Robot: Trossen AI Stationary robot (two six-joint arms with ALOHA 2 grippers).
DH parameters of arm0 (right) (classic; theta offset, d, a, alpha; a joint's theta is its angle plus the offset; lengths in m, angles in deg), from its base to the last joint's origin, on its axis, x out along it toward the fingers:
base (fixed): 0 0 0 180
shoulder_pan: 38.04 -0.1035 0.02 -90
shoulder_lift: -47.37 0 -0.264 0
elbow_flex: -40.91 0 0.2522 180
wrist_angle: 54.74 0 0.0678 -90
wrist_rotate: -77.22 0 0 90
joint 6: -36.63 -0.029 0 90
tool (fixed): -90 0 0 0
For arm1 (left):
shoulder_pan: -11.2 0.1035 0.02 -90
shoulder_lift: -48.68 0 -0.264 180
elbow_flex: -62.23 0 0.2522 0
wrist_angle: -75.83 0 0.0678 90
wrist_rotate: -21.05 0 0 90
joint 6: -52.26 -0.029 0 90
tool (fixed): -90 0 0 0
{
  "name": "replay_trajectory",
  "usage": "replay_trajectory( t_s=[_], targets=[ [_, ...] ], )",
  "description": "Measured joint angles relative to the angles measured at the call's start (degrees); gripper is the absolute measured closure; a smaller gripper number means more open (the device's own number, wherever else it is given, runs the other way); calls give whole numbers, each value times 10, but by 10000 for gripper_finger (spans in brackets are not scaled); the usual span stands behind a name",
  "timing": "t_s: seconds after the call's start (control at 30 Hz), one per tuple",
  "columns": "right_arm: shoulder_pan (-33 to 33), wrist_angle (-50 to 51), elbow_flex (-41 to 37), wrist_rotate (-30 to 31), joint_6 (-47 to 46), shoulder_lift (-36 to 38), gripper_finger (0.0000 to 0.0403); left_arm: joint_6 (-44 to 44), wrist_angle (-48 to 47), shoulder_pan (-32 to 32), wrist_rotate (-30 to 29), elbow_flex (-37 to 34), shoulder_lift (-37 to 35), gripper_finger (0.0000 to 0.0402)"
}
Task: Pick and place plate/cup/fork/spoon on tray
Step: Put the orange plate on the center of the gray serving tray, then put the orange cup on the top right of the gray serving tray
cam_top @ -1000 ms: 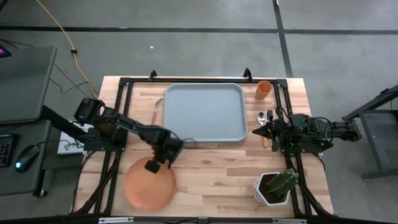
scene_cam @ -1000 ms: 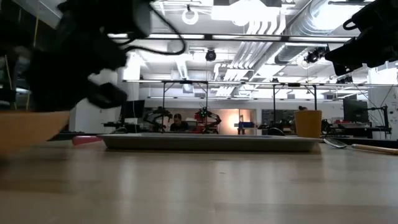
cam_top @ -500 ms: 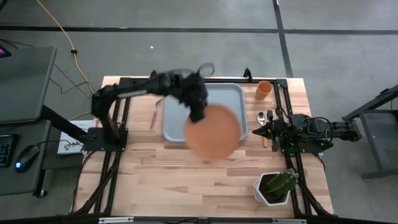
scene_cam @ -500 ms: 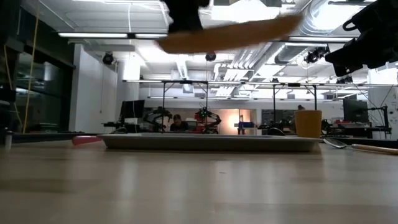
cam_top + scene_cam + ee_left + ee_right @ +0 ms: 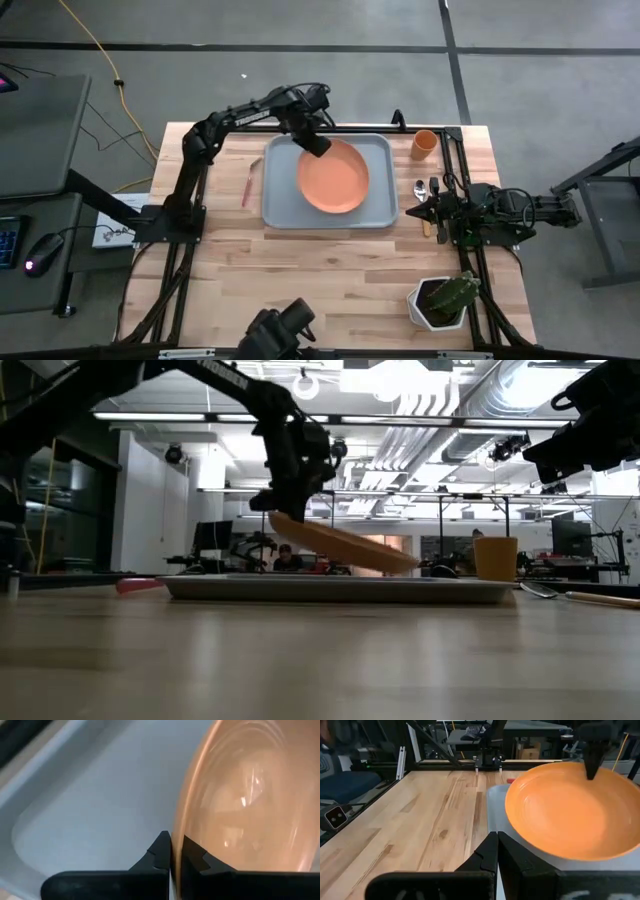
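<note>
While the plate (image 5: 333, 176) hangs over the tray (image 5: 283, 205), you have not yet finished even the first of the four placements: the left gripper (image 5: 314, 144) is pinching the plate by its far rim, and the low view shows the plate tilted, its gripped edge raised and its opposite edge dipping close to the tray floor, though you cannot tell from here whether that edge touches. By my reading you need only lower and let go to count the plate as done. Everything else is left for you. The cup (image 5: 424, 144) stands upright on the table just beyond the tray's far right corner. The spoon (image 5: 421, 203) lies beside the tray's right edge, next to the right gripper (image 5: 420, 212), which waits raised there with its fingers pressed together on nothing. The fork (image 5: 248, 184) lies on the wood just off the tray's left edge, its pink handle pointing toward the table's near side. You are working on a pale wooden plank top framed by black rails, with a white pot holding a green plant (image 5: 441, 298) at the near right corner, well apart from the tray. Beyond the table you see grey floor, a yellow cable, and a lit open workshop with ceiling ducts and other rigs.
</note>
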Motion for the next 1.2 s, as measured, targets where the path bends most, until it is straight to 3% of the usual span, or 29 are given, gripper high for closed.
replay_trajectory(
  t_s=[0.27,0.53,1.0,1.2],
  targets=[
    [0,0,0,0,0,0,402,-67,-37,3,-22,0,62,401],
    [0,0,0,0,0,0,402,-118,-22,2,-26,1,77,390],
    [0,0,0,0,0,0,402,-138,-2,7,-43,2,79,290],
    [0,0,0,0,0,0,402,-154,-7,19,-16,78,74,242]
  ],
)
